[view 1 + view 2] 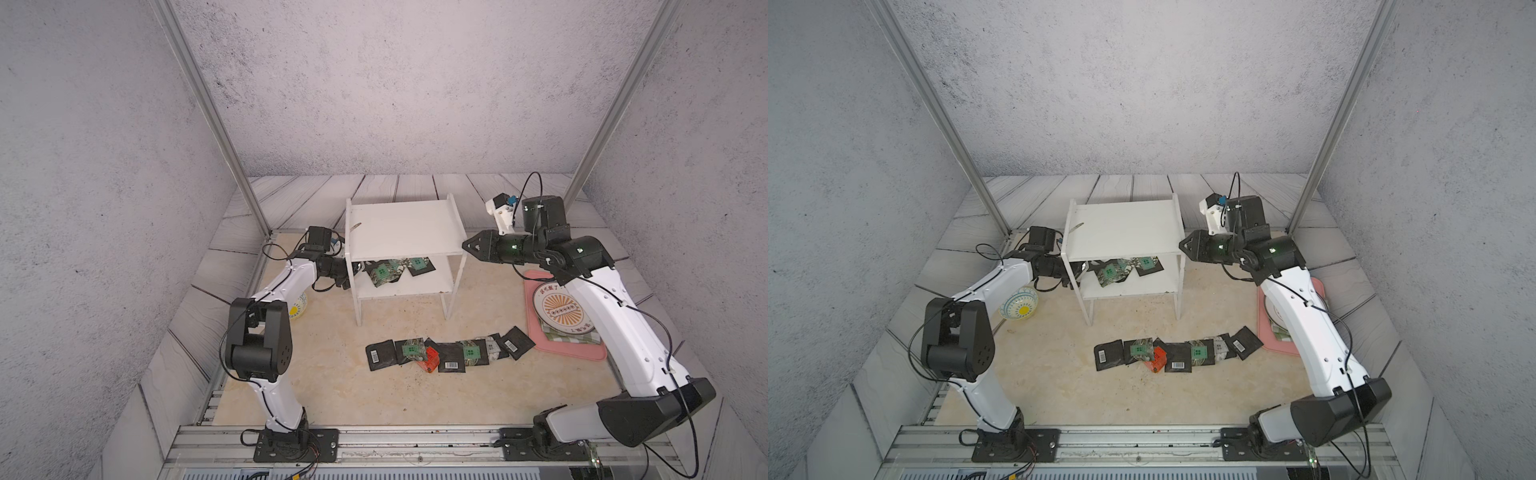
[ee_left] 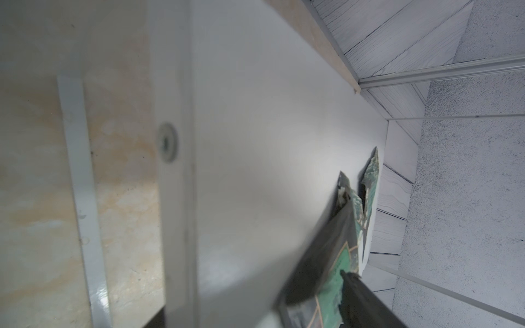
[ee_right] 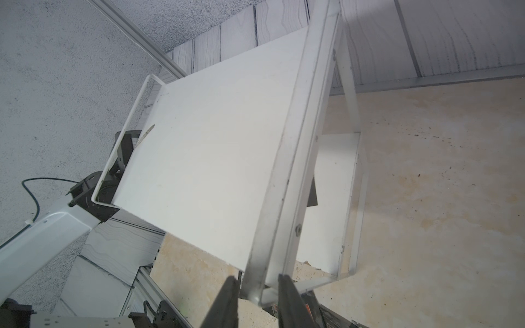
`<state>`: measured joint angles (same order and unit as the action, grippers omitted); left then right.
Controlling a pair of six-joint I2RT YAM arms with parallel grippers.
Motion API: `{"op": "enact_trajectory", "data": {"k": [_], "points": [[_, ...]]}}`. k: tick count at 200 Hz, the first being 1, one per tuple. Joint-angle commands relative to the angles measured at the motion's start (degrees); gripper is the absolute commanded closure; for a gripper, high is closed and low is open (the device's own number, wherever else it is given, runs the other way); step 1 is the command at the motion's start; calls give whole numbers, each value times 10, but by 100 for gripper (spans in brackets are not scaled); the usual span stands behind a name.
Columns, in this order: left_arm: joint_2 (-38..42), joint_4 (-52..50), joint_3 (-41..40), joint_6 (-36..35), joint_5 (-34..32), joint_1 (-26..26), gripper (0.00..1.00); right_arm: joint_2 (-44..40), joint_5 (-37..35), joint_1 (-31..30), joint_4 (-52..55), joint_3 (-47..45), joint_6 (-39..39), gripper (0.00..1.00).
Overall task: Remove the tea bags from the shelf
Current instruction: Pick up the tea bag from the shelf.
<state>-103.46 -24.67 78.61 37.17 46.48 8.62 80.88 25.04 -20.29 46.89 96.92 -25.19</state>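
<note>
**Three tea bags (image 1: 380, 272) in the shelf (image 1: 403, 226)**

At its 9 o'clock the left gripper (image 1: 355, 268) is in the lower tier (image 1: 415, 283), jaws spread around a bag. At 3 o'clock the right gripper (image 1: 465, 245) pinches its side panel (image 3: 295, 159). More sachets (image 1: 453, 353) lie at 6 o'clock.

Tea bags (image 1: 1111, 272) on lower shelf (image 1: 1133, 286), R jaws maybe clamping side

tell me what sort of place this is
Likely a robot lab test cell, not a home: left arm and right arm bolted to an aluminium rail, bare enclosure walls, staged props like the shelf and tea bags.
</note>
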Motion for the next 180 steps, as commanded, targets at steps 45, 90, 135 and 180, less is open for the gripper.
{"op": "enact_trajectory", "data": {"k": [45, 90, 135, 180], "points": [[26, -33, -14, -32, -43, -4, 41, -1, -9, -3, -6, -11, 6, 72], [48, -35, -43, -38, -41, -22, 51, -3, -10, -3, -8, -16, 7, 72], [69, -38, -56, -40, -39, -34, 54, -6, -11, -2, -12, -21, 6, 72], [90, -55, -36, -46, -52, -35, 54, -7, -11, -3, -14, -21, 5, 72]]}}
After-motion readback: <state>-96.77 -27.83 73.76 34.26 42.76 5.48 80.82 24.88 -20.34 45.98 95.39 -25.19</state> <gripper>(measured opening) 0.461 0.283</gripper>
